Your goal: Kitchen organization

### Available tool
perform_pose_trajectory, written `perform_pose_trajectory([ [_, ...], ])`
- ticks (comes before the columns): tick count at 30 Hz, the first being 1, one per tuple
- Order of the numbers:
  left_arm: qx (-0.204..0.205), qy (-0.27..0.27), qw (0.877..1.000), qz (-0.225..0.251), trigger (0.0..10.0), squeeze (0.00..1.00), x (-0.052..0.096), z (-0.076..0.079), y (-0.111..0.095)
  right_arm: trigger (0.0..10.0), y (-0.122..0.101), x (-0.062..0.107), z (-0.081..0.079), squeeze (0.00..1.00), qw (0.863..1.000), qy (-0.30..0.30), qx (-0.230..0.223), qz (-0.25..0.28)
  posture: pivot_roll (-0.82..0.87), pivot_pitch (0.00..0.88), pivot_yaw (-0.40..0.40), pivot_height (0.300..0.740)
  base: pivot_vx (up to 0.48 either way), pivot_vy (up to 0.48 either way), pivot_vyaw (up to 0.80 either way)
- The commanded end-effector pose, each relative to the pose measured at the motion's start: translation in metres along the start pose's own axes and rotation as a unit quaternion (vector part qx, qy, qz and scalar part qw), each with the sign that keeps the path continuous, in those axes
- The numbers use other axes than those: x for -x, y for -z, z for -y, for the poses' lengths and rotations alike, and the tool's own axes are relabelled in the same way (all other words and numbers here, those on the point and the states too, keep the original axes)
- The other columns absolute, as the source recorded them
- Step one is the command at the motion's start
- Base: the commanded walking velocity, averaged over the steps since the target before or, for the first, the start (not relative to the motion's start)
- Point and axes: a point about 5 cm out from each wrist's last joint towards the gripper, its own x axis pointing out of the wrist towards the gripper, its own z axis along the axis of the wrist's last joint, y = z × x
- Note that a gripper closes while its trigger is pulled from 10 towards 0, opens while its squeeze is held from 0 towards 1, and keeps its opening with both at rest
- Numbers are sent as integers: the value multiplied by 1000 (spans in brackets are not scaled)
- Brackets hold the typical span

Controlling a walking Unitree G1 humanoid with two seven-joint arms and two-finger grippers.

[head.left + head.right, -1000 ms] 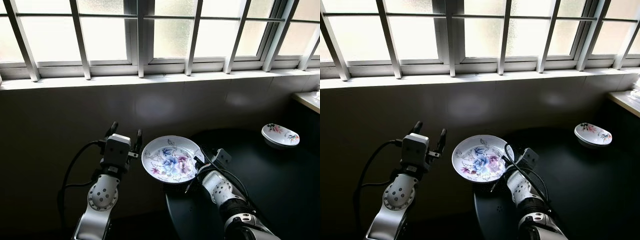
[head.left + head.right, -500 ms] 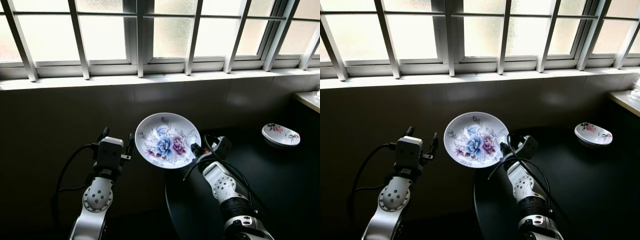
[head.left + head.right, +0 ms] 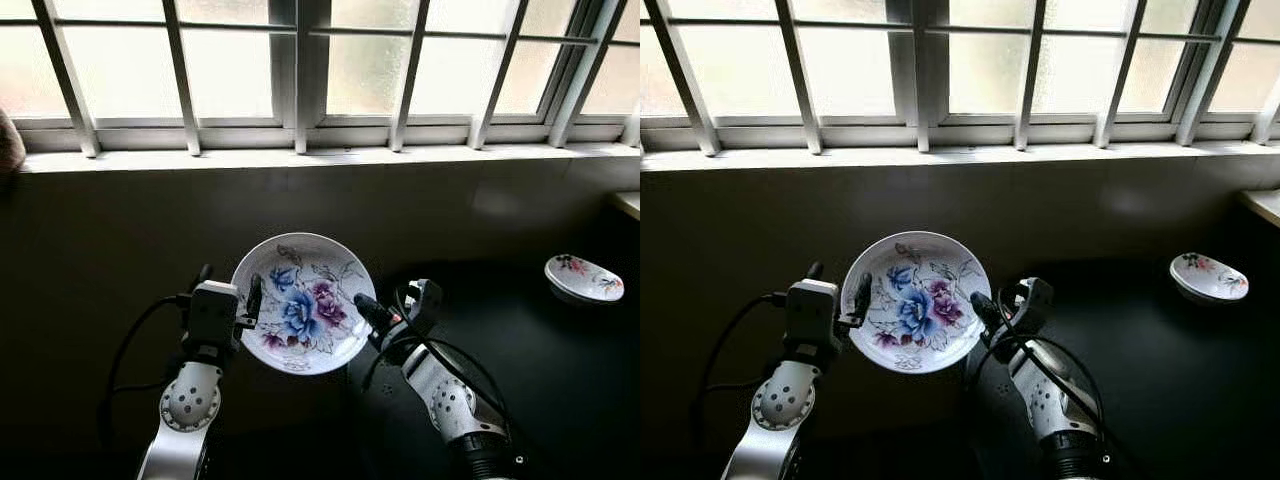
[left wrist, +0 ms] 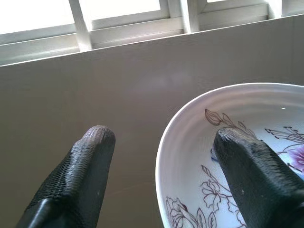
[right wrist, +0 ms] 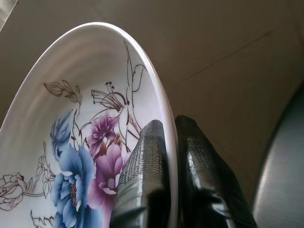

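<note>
Floral plate (image 3: 303, 303), stiff, glazed, breakable, tilted in mid-air beside dark round table (image 3: 560, 380), right gripper (image 5: 170, 156) clamped on rim, left gripper (image 4: 166, 156) spread astride opposite rim; best gripped at rim.

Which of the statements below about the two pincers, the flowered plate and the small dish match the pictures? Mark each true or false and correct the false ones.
1. The right pincer is shut on the rim of the round white porcelain plate with blue and purple flowers. True.
2. The flowered plate lies flat on the dark round table. False: it is held up in the air, tilted so its face shows to the camera.
3. The left pincer is open, with the plate's rim between its fingers. True.
4. The small white flowered dish is stacked on the big plate. False: it sits apart, on the table to the robot's right.
5. Barred windows stand behind the scene. True.
</note>
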Motion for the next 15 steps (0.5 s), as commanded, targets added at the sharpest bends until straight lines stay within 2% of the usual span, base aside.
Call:
perform_pose_trajectory([
  [1, -2, -2, 1000, -4, 10000, 0, 2, -4, 0, 0, 0, -1, -17, 0, 998, -47, 33, -8, 5, 0, -34, 736, 0, 480, 0],
  [2, -2, -2, 1000, -4, 10000, 0, 2, -4, 0, 0, 0, -1, -17, 0, 998, -47, 33, -8, 5, 0, -34, 736, 0, 480, 0],
  [9, -7, -1, 1000, -7, 10000, 0, 3, -6, 1, 0, 5, 5, -23, 0, 986, -95, 128, -47, 5, 0, -34, 736, 0, 480, 0],
  [11, -7, -1, 1000, -7, 10000, 0, 3, -6, 1, 0, 6, 6, -24, 0, 984, -101, 140, -53, 5, 0, -34, 736, 0, 480, 0],
  [15, -8, -1, 1000, -5, 10000, 0, 2, -5, 0, 0, 8, 5, -24, 0, 981, -100, 156, -60, 5, 0, -36, 736, 0, 480, 506],
])
